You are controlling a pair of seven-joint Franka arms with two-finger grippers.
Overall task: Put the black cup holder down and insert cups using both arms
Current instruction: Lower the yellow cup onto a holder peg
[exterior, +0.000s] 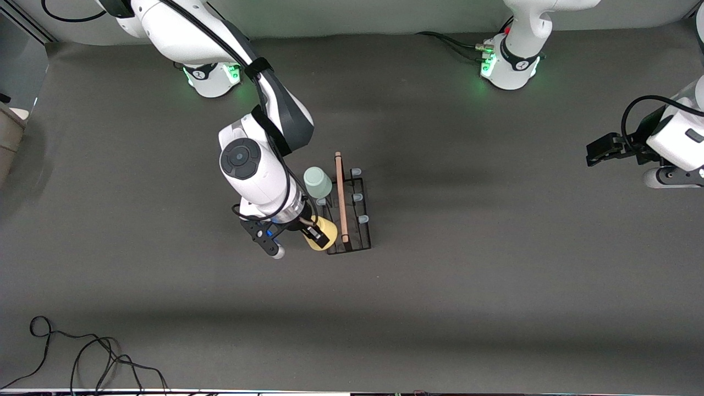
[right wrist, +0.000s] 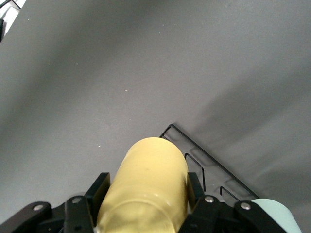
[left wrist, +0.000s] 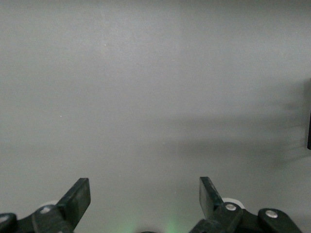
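The black cup holder [exterior: 352, 245] stands mid-table, its wooden rod handle [exterior: 341, 198] on top. A pale green cup [exterior: 318, 182] sits upside down on a peg at the rack's farther corner, toward the right arm's end. My right gripper [exterior: 313, 234] is shut on a yellow cup [exterior: 325, 235] and holds it tilted over the rack's nearer corner. In the right wrist view the yellow cup [right wrist: 150, 184] fills the gripper [right wrist: 147, 184], with the rack [right wrist: 204, 162] and green cup [right wrist: 277, 216] beside it. My left gripper [exterior: 594, 153] waits open and empty [left wrist: 145, 194]. The light blue cup is out of view.
Bare grey-tipped pegs [exterior: 357, 197] line the rack's side toward the left arm's end. Loose black cables [exterior: 82, 357] lie at the table's near edge toward the right arm's end. Both arm bases stand along the far edge.
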